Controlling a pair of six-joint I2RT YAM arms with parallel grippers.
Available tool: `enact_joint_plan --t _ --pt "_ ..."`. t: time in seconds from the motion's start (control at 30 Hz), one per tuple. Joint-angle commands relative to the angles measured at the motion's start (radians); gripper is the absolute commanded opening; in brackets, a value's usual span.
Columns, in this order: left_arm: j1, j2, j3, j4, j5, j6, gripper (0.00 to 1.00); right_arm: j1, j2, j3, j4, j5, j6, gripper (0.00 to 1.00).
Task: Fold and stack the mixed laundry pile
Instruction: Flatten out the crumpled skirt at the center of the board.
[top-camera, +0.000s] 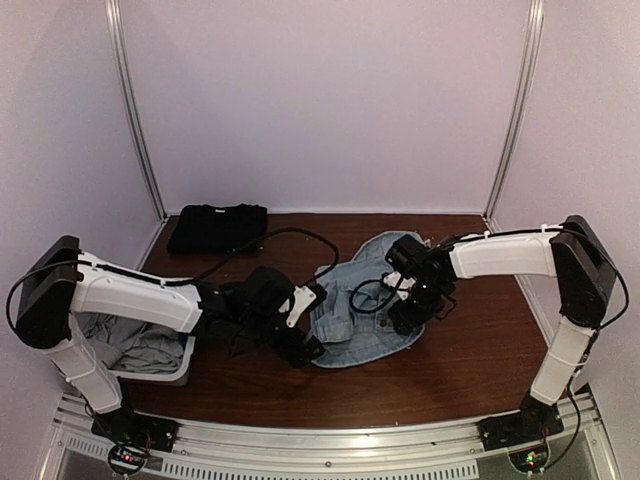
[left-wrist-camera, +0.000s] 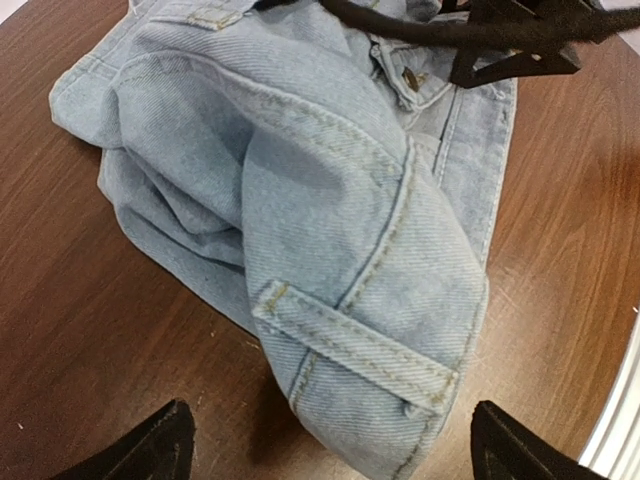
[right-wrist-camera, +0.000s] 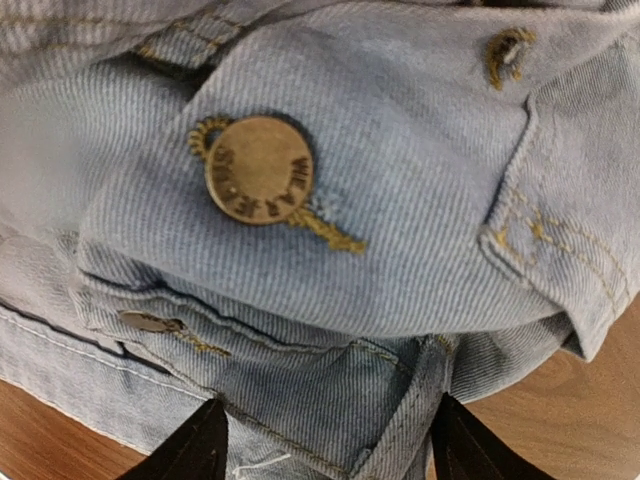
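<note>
Denim piece (left-wrist-camera: 330, 200) crumpled | left end effector (left-wrist-camera: 337, 445) released wide beside it | right end effector (right-wrist-camera: 333, 450) parted astride it, grasp unclear

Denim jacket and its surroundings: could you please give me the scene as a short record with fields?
Denim jacket: crumpled, unfolded, table centre
Black shirt: folded, far left of table
Grey garments: in white basket, near left
Left jaws: open, at jacket's left edge
Right jaws: open, low over buttoned front
Table: brown wood
</note>
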Motion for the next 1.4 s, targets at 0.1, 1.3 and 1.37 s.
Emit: enact_joint_plan --t 0.1,1.3,1.37 --pt "-0.006 0.063 0.066 -0.01 -0.157 -0.021 0.97 0.01 0.024 0.047 -0.065 0.199 0.004 0.45" --pt "0.156 0.05 1.036 -0.384 -0.526 0.256 0.0 -0.36 -0.178 0.866 0.063 -0.185 0.575 0.0" --pt "0.196 0.073 1.041 -0.363 -0.549 0.256 0.0 -0.392 -0.152 0.848 0.126 -0.215 0.585 0.0"
